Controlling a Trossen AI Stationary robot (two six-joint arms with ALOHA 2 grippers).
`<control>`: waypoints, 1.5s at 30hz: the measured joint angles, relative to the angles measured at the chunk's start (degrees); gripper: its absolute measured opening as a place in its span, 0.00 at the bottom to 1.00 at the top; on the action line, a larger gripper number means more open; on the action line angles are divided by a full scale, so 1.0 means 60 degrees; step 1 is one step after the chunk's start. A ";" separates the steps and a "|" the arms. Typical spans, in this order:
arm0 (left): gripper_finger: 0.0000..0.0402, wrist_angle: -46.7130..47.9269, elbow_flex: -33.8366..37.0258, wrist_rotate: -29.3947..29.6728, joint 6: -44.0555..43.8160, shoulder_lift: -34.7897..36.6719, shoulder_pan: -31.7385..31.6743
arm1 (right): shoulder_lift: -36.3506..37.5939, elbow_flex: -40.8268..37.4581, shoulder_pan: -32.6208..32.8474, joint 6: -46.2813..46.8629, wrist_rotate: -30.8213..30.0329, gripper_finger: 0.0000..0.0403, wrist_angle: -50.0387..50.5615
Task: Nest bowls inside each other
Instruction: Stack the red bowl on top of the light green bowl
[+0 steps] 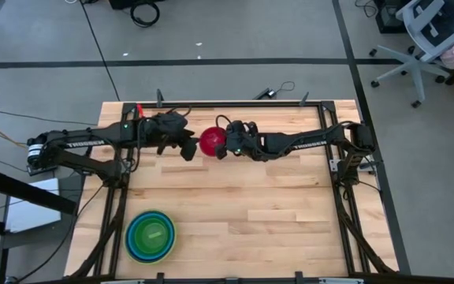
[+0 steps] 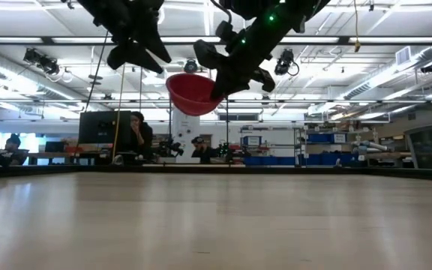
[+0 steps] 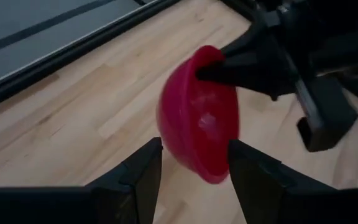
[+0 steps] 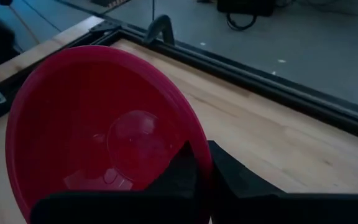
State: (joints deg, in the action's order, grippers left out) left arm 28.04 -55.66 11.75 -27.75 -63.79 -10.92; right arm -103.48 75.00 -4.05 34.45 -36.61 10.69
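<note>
Small pink-red plastic bowl [image 1: 211, 142] held in the air at the table's far side, stack waiting near me.

Nearest me, on the wooden table [image 1: 274, 213], I see the nested stack of round plastic bowls [image 1: 151, 235], lime-green inside blue rims, sitting at the front left corner. Farther back, my right gripper [image 4: 202, 163] has its fingers pinched tight on the pink-red bowl's rim, holding it tilted and well clear of the tabletop. Just beside it, my left gripper [image 3: 194, 163] faces the bowl with fingers partly open, gripping nothing, the bowl's outer wall showing between them.
</note>
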 joint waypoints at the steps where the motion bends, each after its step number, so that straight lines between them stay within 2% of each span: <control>1: 0.46 -0.0004 0.0004 0.0137 -0.0008 -0.0001 -0.0032 | 0.0000 0.0000 -0.0010 -0.0094 0.0052 0.05 -0.0045; 5: 0.46 -0.0078 0.0000 0.0369 -0.0015 -0.0163 -0.0245 | 0.0000 0.0004 0.0013 -0.0707 0.0208 0.05 -0.0442; 9: 0.46 -0.0254 0.0000 -0.0154 0.0301 -0.0438 -0.0341 | 0.0000 0.0004 0.0037 -0.0744 0.0379 0.05 -0.0552; 17: 0.44 -0.0321 0.0000 -0.0282 0.0634 -0.1261 -0.0337 | -0.0007 0.0004 0.0035 -0.0880 0.0740 0.06 -0.0734; 20: 0.35 -0.0219 0.0000 -0.0249 0.0634 -0.1380 -0.0337 | -0.0022 0.0000 0.0035 -0.0759 0.1059 0.08 -0.0699; 24: 0.10 0.0305 0.0000 -0.0077 0.0734 -0.1339 -0.0359 | 0.0181 0.0004 0.0046 -0.0450 0.1912 0.18 -0.0792; 26: 0.04 0.0823 -0.0016 -0.0186 0.0851 -0.1236 -0.0356 | 0.0353 0.0022 0.0082 -0.0344 0.2565 0.24 -0.0908; 29: 0.03 0.2058 -0.0050 -0.1124 0.1416 -0.1094 -0.0352 | 0.0721 0.0017 0.0090 -0.0446 0.3511 0.33 -0.0976; 31: 0.03 0.3336 0.0062 -0.2433 0.2098 -0.1044 -0.0225 | 0.1082 0.0000 0.0030 -0.0505 0.3821 0.38 -0.1082; 33: 0.03 0.3821 -0.0007 -0.3633 0.2832 -0.0923 0.0119 | 0.1410 0.0018 0.0009 -0.0524 0.3817 0.41 -0.1099; 36: 0.03 0.5487 0.0007 -0.5090 0.3393 -0.0712 0.0962 | 0.1932 0.0015 -0.0026 -0.0659 0.3601 0.42 -0.0756; 39: 0.03 0.6567 0.0036 -0.5442 0.3333 -0.0695 0.2230 | 0.2392 0.0015 -0.0166 -0.0919 0.3088 0.42 -0.0052; 41: 0.03 0.6685 0.0298 -0.5519 0.3020 -0.0633 0.3197 | 0.2614 0.0015 -0.0254 -0.1005 0.2657 0.42 0.0488; 45: 0.03 0.5293 0.1057 -0.5999 0.1788 -0.0619 0.5071 | 0.2891 0.0007 -0.0283 -0.0931 0.2286 0.42 0.1628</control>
State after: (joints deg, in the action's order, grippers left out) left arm 59.79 -49.32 -24.25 -17.02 -67.51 19.50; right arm -86.14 75.05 -5.74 28.86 -22.89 20.46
